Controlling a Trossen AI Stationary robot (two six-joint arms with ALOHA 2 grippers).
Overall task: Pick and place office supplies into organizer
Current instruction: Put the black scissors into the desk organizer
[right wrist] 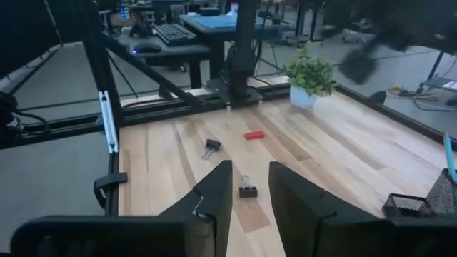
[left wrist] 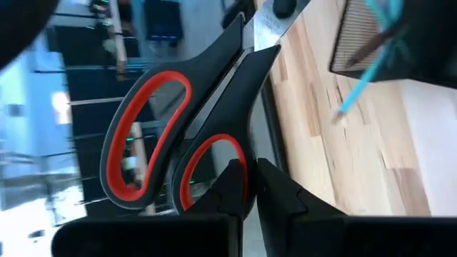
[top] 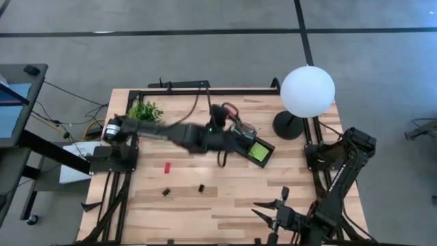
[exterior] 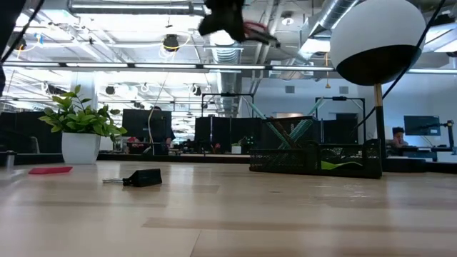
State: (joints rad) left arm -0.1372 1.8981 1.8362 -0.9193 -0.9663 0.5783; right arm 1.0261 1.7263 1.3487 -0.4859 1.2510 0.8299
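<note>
Overhead, the left arm is reaching across the table (top: 225, 205) toward the organizer (top: 254, 145), which is sitting near the far right part beside the globe lamp (top: 307, 90). The left gripper (top: 225, 117) is clenching the red-handled scissors (top: 230, 109) just beside the organizer. A lime-green sticky-note pad (top: 259, 151) is lying inside the organizer. A small red block (top: 167, 167) and two black clips (top: 165, 193) (top: 201, 187) are lying nearer the front-left part. The right gripper (top: 270, 212) is waiting at the front edge, fingers parted and empty.

At table height, the scissors are hanging high above the organizer. A potted plant (exterior: 80, 128) is standing at the left.

Through the left wrist camera, the fingers (left wrist: 275, 193) are pinching the scissors' handle.

Through the right wrist camera, both clips and the red block are lying ahead of the parted fingers (right wrist: 214, 196).
</note>
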